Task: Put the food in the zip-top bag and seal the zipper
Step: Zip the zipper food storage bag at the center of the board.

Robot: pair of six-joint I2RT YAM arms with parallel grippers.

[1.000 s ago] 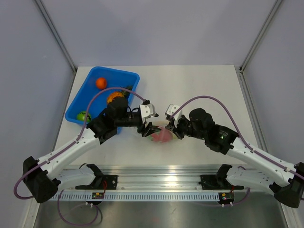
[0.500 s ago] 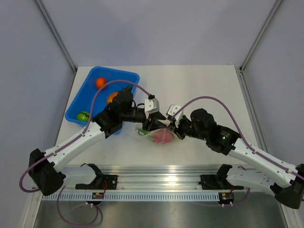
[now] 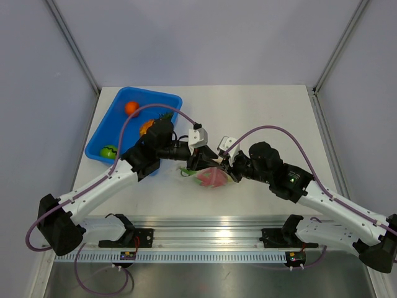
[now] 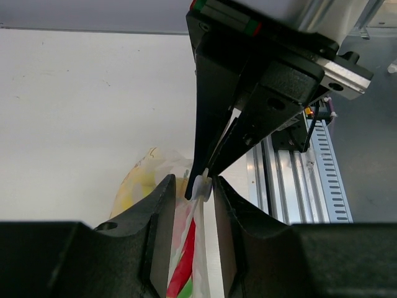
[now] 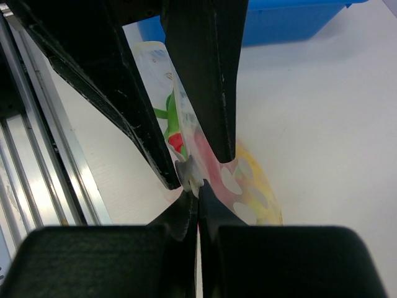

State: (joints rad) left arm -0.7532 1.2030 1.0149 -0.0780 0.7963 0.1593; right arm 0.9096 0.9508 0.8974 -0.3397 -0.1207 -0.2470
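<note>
The zip-top bag (image 3: pixel 209 179) hangs above the table between my two grippers, with pink-red, green and yellow food inside. My right gripper (image 3: pixel 224 169) is shut on the bag's mouth edge (image 5: pixel 248 186), pinching it at its tips (image 5: pixel 198 189). My left gripper (image 3: pixel 198 162) stands tip to tip with it. Its jaws are narrowly open (image 4: pixel 195 183) and straddle the zipper, whose white slider (image 4: pixel 201 186) sits right at both grippers' tips. Red food (image 4: pixel 186 261) and yellow food (image 4: pixel 139 183) show through the film. More food, an orange piece (image 3: pixel 131 107) and a green piece (image 3: pixel 108 151), lies in the blue bin.
The blue bin (image 3: pixel 102 127) stands at the back left, partly under the left arm, and shows in the right wrist view (image 5: pixel 291 25). The metal rail (image 3: pixel 205 239) runs along the near table edge, close to the bag (image 4: pixel 279 180).
My left gripper has moved to the right along the bag's mouth, up against the right gripper's tips. In the last half second almost nothing has moved. The right gripper has kept its hold.
</note>
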